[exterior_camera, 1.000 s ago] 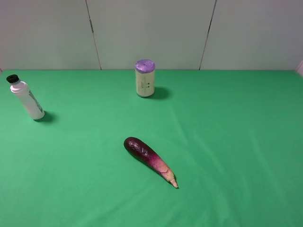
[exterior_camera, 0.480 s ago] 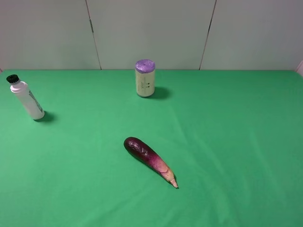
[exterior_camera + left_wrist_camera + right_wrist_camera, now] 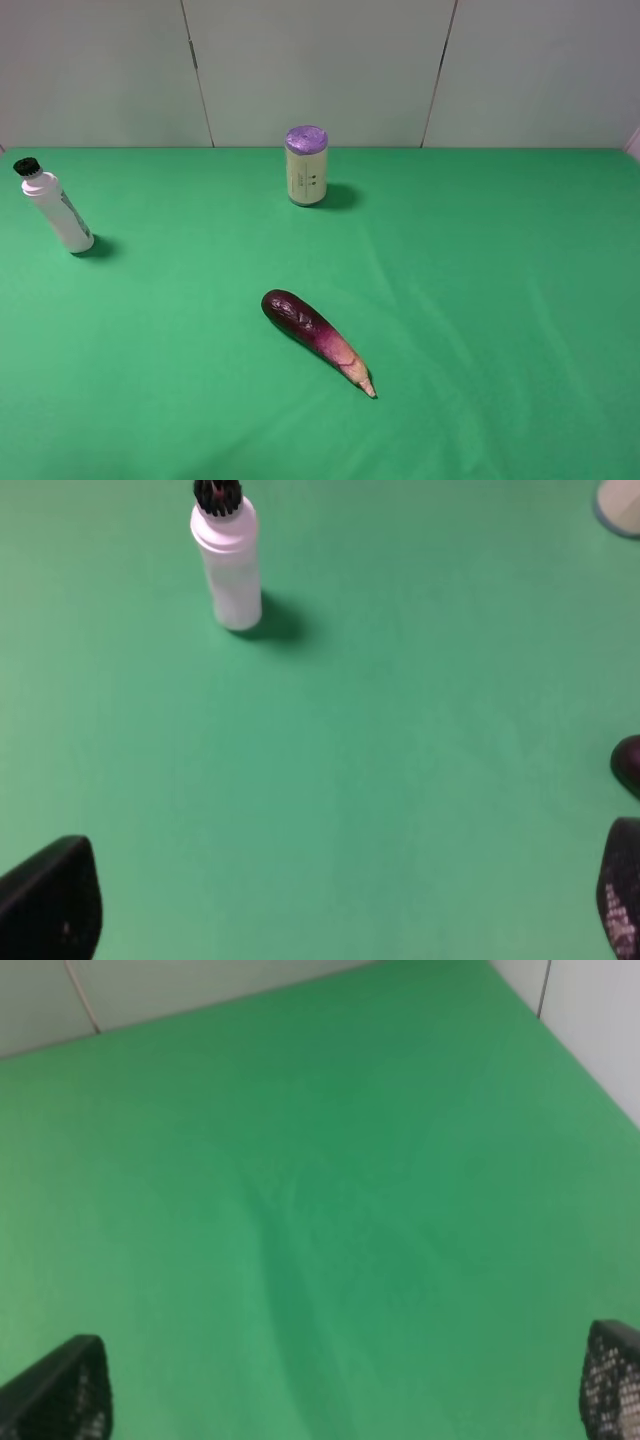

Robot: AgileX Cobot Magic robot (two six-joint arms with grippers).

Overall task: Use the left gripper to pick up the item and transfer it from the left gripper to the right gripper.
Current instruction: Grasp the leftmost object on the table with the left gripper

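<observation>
white bottle point(image 3: 58, 208) stands far left on the green cloth point(image 3: 480, 300), well apart from purple-lidded can point(image 3: 307, 165) and eggplant point(image 3: 317, 340). left wrist: we see our left gripper point(image 3: 335, 910) with jaws wide apart, the bottle ahead. right wrist: right gripper point(image 3: 330, 1390), jaws wide apart too.

The thin white bottle point(image 3: 58, 212) with a small black cap stands up at the far left of the green cloth point(image 3: 480, 300), while the left gripper point(image 3: 335, 900) and right gripper point(image 3: 333, 1390) gape wide, holding nothing.

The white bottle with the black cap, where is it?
The white bottle stands at the far left of the green table in the high view, left of the purple-lidded can.
</observation>
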